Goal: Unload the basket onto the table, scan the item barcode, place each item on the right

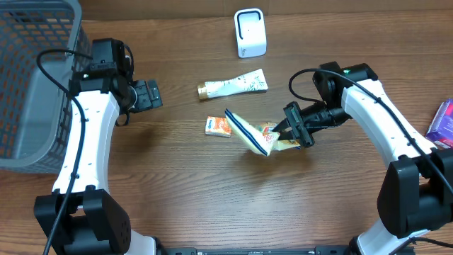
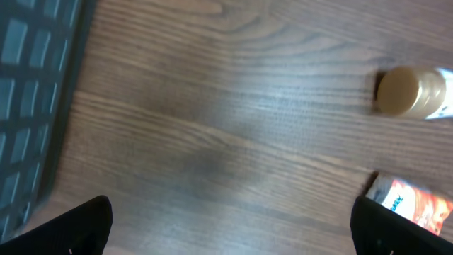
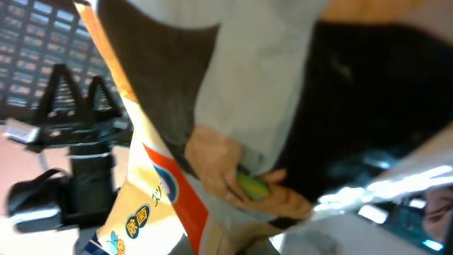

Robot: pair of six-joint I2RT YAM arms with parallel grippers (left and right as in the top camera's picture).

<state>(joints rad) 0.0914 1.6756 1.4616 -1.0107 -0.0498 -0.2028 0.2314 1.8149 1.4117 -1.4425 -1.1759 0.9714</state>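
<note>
Since the snack pouch (image 1: 248,134) looks light, floppy and slick, an edge grip suits it. The right gripper (image 1: 282,134) pinches its end; the left gripper (image 1: 150,94) stands wide, empty.

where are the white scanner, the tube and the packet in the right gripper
white scanner (image 1: 250,32), overhead view, middle of its front face
tube (image 1: 237,85), overhead view, middle of its body
packet (image 1: 256,138), overhead view, middle of its visible face
</note>
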